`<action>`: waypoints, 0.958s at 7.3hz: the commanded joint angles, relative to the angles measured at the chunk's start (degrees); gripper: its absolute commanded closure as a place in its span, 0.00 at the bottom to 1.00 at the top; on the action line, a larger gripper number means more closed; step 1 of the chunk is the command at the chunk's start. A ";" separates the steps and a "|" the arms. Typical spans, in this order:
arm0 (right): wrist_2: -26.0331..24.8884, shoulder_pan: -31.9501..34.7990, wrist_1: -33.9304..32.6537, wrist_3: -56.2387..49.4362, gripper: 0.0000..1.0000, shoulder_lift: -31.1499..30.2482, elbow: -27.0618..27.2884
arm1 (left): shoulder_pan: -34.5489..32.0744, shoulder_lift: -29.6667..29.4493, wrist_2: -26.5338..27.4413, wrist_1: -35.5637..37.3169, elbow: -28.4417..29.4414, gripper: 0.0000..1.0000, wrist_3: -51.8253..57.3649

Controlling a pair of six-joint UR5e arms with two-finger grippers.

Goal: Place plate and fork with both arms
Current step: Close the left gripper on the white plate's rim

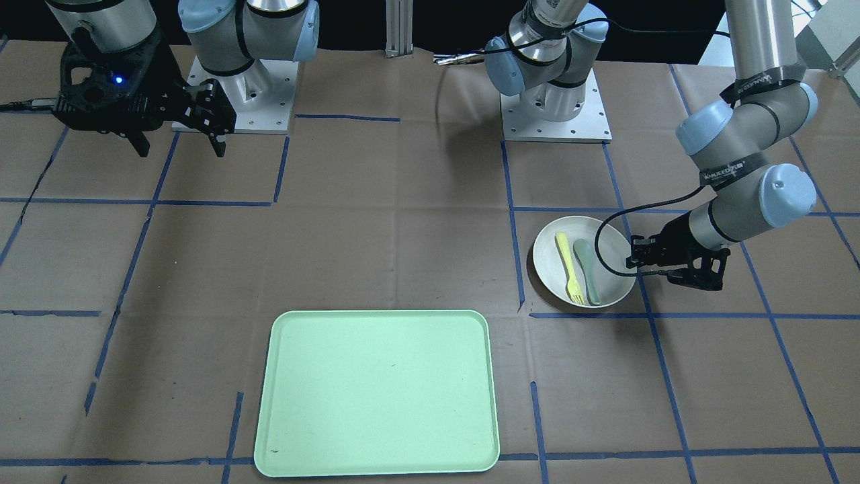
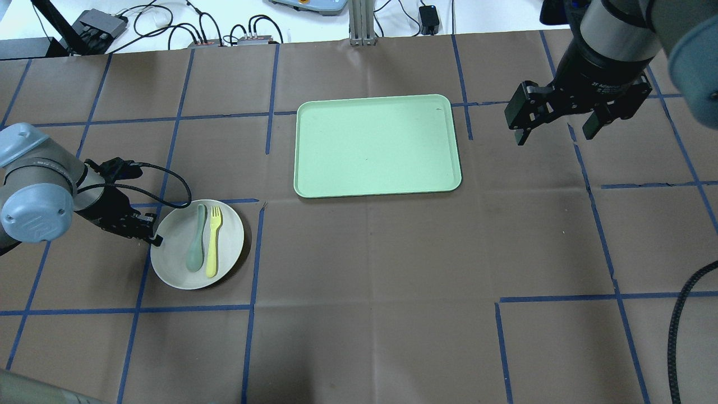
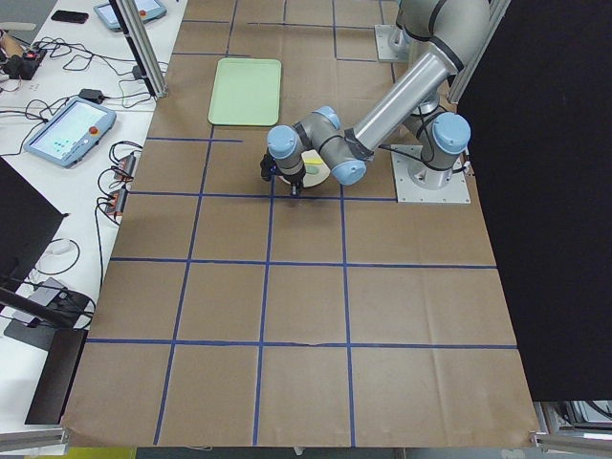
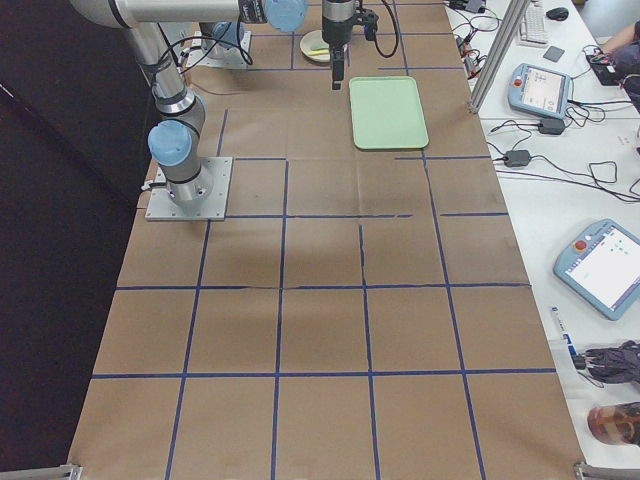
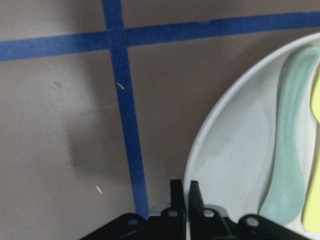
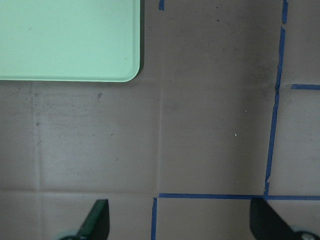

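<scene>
the table [image 2: 392, 280] is covered in brown paper, creased and marked into squares with blue tape [image 2: 252, 252]. the left pincer [image 2: 157, 240] sits low at the surface with its jaws clenched on the near rim of the plate [image 2: 174, 266]. in the left wrist view its fingers [image 5: 176, 192] stand almost together with the rim running in between them. just beyond the pincer, inside the plate, the fork [image 2: 213, 242] lies beside a grey-green spoon [image 2: 196, 242], and the spoon is the nearer of the two to the jaws. a tape cross lies just outside the pincer on the paper.

the right pincer [image 2: 555, 136] hangs above bare paper with its jaws released and wide, holding nothing. the pale green tray [image 2: 376, 146] lies just beside it, well apart from the left pincer, and one rounded corner shows in the right wrist view.

past the table's far edge a white bench carries cables and small boxes [image 2: 101, 22], and an aluminium post [image 2: 359, 22] stands there. teach pendants [image 4: 545, 90] lie on the side bench. both arms stand bolted on silver base plates [image 1: 554, 117].
</scene>
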 commanded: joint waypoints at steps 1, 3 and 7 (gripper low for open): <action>0.00 0.00 0.00 0.00 0.00 0.00 0.00 | -0.83 0.65 -2.99 -0.01 0.50 1.00 -0.18; 0.00 0.00 0.00 0.00 0.00 0.00 -0.09 | -2.24 -0.05 -6.76 -0.80 1.82 1.00 -4.56; 0.00 0.00 0.09 0.00 0.00 0.00 -0.09 | -16.27 -4.42 -9.85 -0.80 9.36 1.00 -17.22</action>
